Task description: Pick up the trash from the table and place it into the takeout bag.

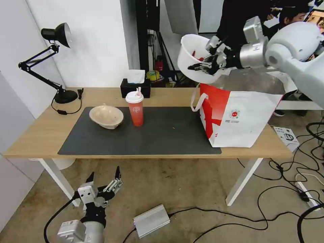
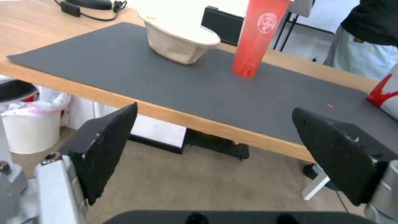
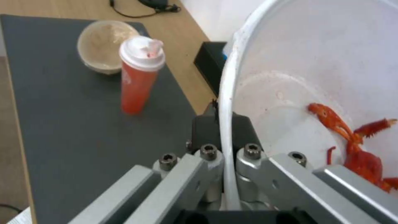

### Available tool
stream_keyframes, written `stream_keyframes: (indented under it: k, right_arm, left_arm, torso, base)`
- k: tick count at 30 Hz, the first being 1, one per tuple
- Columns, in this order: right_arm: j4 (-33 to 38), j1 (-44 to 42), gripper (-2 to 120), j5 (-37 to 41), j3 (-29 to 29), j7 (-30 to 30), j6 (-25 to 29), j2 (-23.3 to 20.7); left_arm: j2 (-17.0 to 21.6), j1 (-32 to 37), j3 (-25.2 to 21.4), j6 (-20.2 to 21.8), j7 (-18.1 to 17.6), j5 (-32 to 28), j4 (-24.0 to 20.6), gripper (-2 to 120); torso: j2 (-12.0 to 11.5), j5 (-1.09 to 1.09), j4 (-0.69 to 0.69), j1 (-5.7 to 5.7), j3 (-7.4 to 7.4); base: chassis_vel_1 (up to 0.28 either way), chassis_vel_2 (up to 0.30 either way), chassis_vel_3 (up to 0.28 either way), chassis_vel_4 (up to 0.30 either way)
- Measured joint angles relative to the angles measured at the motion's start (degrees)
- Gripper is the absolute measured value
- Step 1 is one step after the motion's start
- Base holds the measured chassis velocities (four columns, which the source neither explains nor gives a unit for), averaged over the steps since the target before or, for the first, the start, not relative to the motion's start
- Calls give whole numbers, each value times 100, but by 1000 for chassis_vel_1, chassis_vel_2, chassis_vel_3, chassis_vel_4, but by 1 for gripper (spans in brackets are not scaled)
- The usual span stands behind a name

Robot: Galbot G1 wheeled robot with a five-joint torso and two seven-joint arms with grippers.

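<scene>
My right arm (image 1: pixel 297 47) was smooth white shell with a silver wrist; my grippers, right (image 1: pixel 206 64) and left (image 1: pixel 104 180), had black fingers (image 2: pixel 104 149), silver links and hex-socket screws.

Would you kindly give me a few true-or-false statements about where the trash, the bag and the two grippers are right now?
1. The right gripper pinches the rim of the white bowl above the takeout bag. True.
2. The red cup lies on its side. False: it stands upright on the dark mat.
3. The beige bowl sits on the mat beside the cup. True.
4. The left gripper holds the beige bowl. False: it is open, low in front of the table.
5. The white bowl holds red shells. True.
</scene>
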Motion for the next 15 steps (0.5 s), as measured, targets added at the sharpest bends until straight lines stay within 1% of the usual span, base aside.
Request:
stream_keyframes:
  k: [7,15]
  right_arm:
    - [-78,-100,0,-2,131,-35,7,-156]
    - [-75,-538,0,-19,488,-38,12,-451]
  left_arm:
    - [15,27,-8,5,3,5,-3,100]
    - [5,62,31,6,7,54,-18,100]
  torso:
    - [0,0,0,0,0]
    - [0,0,0,0,0]
  base:
    - [0,0,0,0]
    - [0,0,0,0]
